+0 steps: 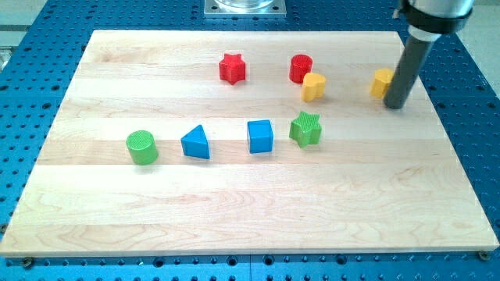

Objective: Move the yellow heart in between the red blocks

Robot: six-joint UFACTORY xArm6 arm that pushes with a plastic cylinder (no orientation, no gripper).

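The wooden worktop [250, 211] carries eight small blocks. There are no jaws here, only a dark rod whose tip [396, 105] touches the right side of a yellow block [382, 82], shape half hidden. Another yellow block [313, 87], blunt and lobed, probably the heart, sits just below-right of the red cylinder [301, 68], well right of the red star [232, 68]

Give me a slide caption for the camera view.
My tip touches one yellow block; another sits beside the red cylinder.
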